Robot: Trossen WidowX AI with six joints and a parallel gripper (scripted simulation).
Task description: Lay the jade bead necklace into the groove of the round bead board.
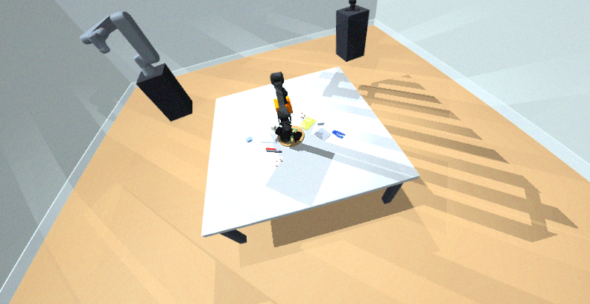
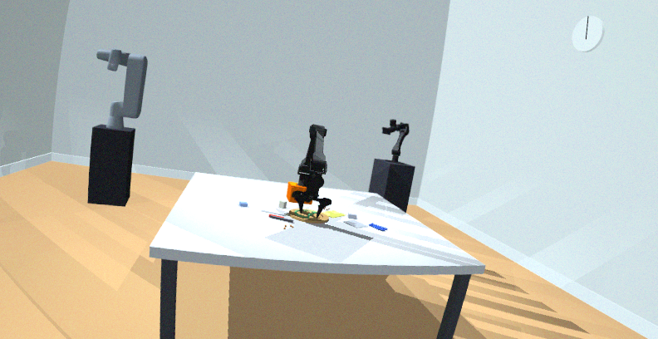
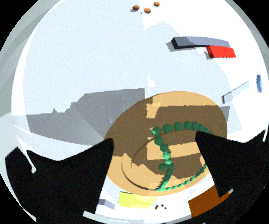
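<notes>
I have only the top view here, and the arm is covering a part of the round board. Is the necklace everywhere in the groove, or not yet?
Observer: Not everywhere. In the wrist view, one stretch of the jade bead necklace cuts across inside the groove, leaving the groove's left arc bare.

Operator: Thank you. And how low is the pincer?

Observer: Low. The exterior view shows the pincer with its fingertips down near the round bead board; whether they touch it, I cannot tell.

Operator: Does it hold that stretch?

Observer: No, the wrist view shows the stretch between the spread fingers, with a gap on each side.
</notes>
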